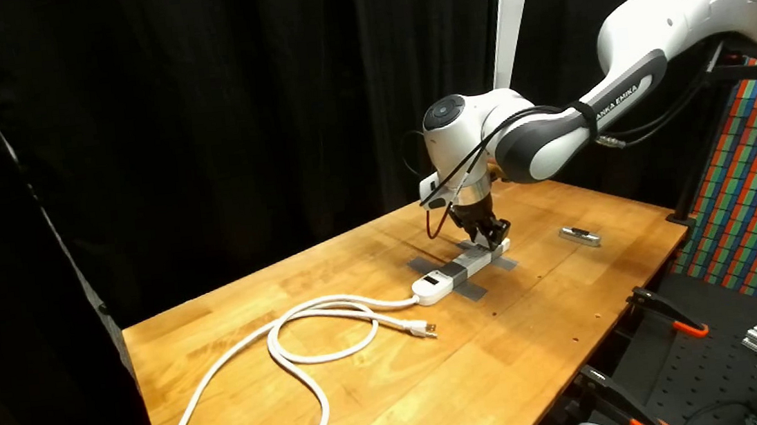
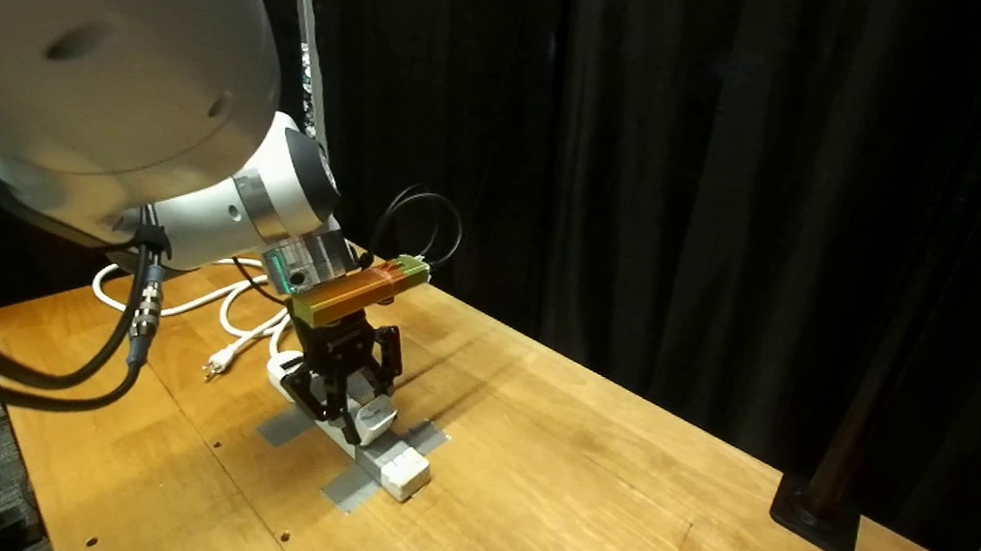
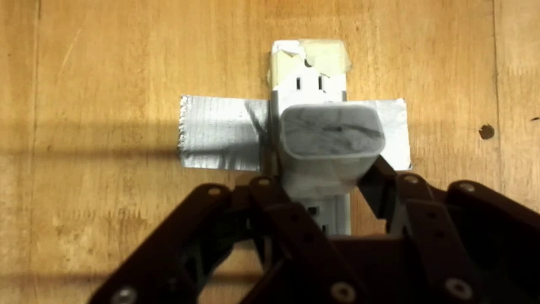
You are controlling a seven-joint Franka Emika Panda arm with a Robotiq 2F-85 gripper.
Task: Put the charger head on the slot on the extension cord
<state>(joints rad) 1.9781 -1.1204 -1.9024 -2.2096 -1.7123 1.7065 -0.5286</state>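
The white charger head is between the fingertips of my gripper in the wrist view. Both fingers are against its sides. It also shows in an exterior view, upright or slightly tilted over the extension cord. The extension cord is a white strip taped to the table, also seen in an exterior view and in the wrist view. One outlet shows beyond the charger head and part of another shows nearer the gripper. The charger's prongs are hidden; I cannot tell whether it touches the strip.
Grey tape crosses the strip. A white cable loops over the table, with its plug beside the strip. A small silver-and-dark object lies near one edge. A black stand base and dark curtains border the table.
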